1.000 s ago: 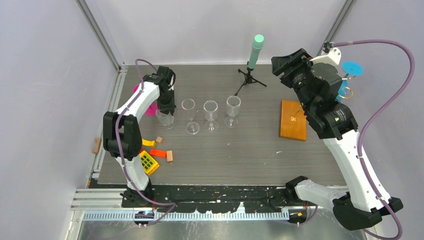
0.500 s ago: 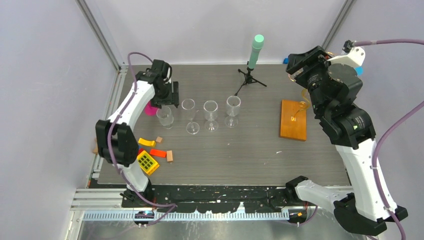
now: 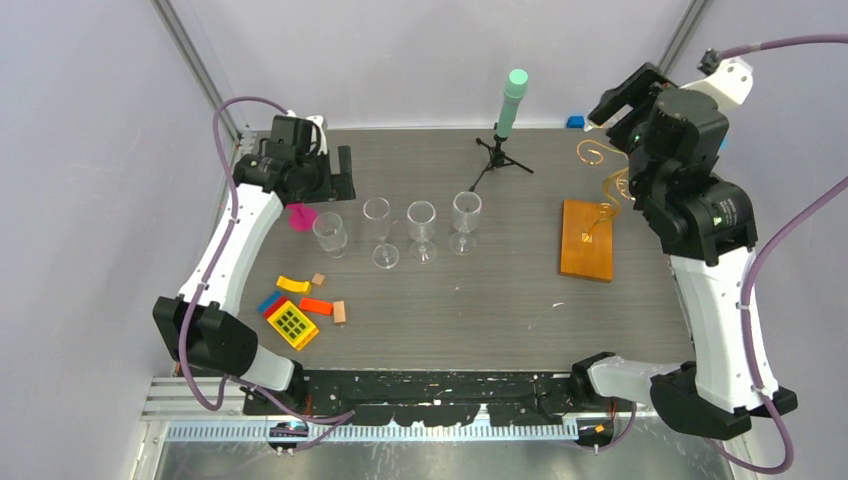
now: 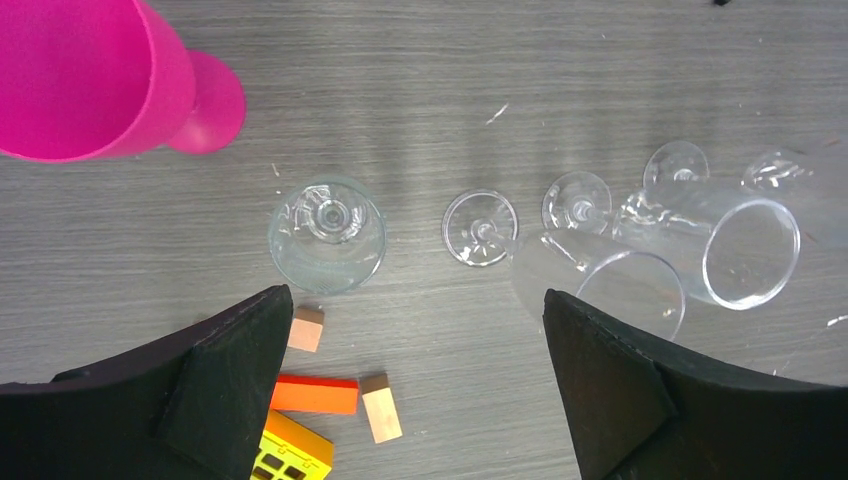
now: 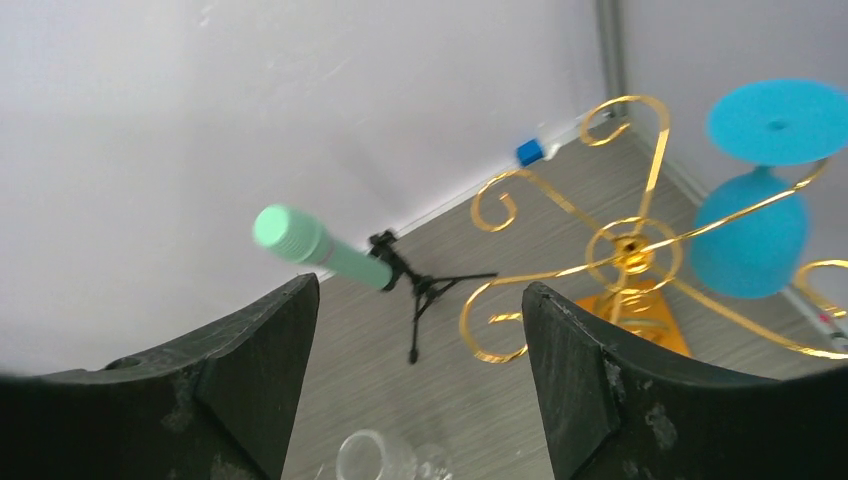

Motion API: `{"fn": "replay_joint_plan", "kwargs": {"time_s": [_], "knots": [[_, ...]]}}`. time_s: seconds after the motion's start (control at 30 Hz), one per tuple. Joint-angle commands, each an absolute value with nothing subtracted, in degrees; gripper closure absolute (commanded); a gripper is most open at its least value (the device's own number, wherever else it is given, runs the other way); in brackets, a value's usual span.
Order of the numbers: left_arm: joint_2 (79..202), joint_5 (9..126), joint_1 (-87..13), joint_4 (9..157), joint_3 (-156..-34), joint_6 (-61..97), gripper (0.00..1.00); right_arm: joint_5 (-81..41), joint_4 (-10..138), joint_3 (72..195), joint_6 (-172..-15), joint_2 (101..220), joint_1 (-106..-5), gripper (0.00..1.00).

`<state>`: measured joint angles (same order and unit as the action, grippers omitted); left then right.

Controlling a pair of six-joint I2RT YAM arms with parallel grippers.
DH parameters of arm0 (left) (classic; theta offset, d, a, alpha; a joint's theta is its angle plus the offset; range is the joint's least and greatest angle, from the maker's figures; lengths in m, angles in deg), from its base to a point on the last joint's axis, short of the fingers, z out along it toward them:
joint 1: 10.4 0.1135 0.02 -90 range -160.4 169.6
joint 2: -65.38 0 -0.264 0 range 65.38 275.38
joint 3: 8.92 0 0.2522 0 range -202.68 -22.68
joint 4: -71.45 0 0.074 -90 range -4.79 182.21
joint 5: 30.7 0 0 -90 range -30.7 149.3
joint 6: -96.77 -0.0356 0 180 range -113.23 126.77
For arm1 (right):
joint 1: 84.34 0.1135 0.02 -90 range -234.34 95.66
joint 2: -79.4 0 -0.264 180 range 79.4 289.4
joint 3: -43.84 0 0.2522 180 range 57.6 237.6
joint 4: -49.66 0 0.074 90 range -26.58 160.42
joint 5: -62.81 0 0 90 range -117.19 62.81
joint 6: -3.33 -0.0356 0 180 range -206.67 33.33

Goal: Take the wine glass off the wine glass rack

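Note:
The gold wire wine glass rack point(image 5: 630, 250) stands on its orange-brown wooden base point(image 3: 587, 240) at the table's right. A blue wine glass point(image 5: 750, 245) hangs upside down from one curled arm on the rack's right side; the top view hides it behind my right arm. My right gripper point(image 5: 420, 290) hovers open, high and left of the rack, apart from the glass. It sits at the back right in the top view point(image 3: 620, 100). My left gripper point(image 4: 415, 300) is open and empty above the table's left part, near a clear glass point(image 4: 328, 232).
Several clear glasses point(image 3: 421, 225) stand in a row mid-table. A pink glass point(image 3: 300, 217) stands by the left arm. A mint-green cylinder on a black tripod point(image 3: 512, 100) stands at the back. Coloured blocks point(image 3: 300, 310) lie front left. Walls close in both sides.
My left gripper has opened, let go of the leftmost clear glass and lifted away toward the back left. The right arm has swung back and right, uncovering the rack's curls, with its jaws widening.

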<state>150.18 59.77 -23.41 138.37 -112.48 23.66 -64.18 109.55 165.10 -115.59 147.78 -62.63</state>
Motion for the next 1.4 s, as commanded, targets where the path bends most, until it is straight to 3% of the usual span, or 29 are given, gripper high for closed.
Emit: {"fn": "replay_joint_plan", "kwargs": {"time_s": [0.0, 0.27, 0.43, 0.87, 1.37], "knots": [[146.6, 63.5, -23.4, 134.6, -110.5, 22.1, 0.0, -61.0, 113.9, 171.2, -115.3, 150.0, -72.6, 0.2], [144.8, 68.1, -23.3, 132.3, -108.0, 23.2, 0.0, -40.8, 116.8, 171.5, -121.8, 153.3, -99.0, 0.18], [143.9, 70.4, -23.3, 131.1, -106.2, 23.7, 0.0, -37.0, 116.7, 166.7, -125.1, 153.6, -110.5, 0.18], [143.2, 74.4, -23.3, 129.4, -105.4, 25.1, 0.0, -34.1, 110.6, 153.6, -127.0, 152.9, -118.2, 0.18], [141.2, 75.3, -23.3, 130.8, -108.6, 28.2, 0.0, -31.3, 104.3, 152.4, -127.4, 157.9, -118.2, 0.18]]}}
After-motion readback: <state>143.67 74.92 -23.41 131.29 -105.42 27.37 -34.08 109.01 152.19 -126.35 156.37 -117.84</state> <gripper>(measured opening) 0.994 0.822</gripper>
